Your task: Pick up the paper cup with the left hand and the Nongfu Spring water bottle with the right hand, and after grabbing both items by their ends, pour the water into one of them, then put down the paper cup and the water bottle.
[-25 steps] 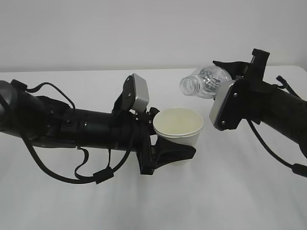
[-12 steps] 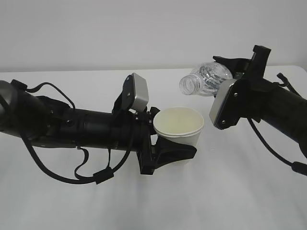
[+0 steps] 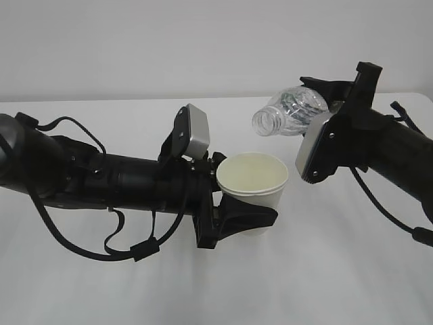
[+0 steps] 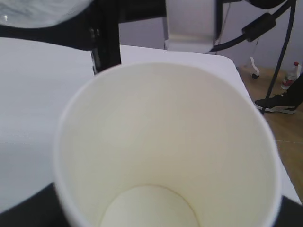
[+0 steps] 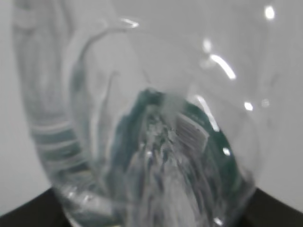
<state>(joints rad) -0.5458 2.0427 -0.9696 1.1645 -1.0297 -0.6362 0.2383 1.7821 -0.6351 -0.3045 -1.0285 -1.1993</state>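
Paper cup (image 3: pixel 253 186): cream-white, upright, mouth open, raised above the white table (image 3: pixel 325 271); clamped low on its wall by the left hand (image 3: pixel 233 215). Nongfu Spring water bottle (image 3: pixel 287 112): clear, capless, tipped nearly horizontal, above and right of the cup, neck pointing toward it, apart from the rim; gripped at its base end by the right hand (image 3: pixel 331 101). Water: not discernible.

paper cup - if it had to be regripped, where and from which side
Grip the paper cup across its lower side wall, coming in level from the left, as the left gripper holds it now. It stands upright with its mouth open upward, and the tapered wall gives the jaws two opposing faces while leaving the rim clear for the bottle.
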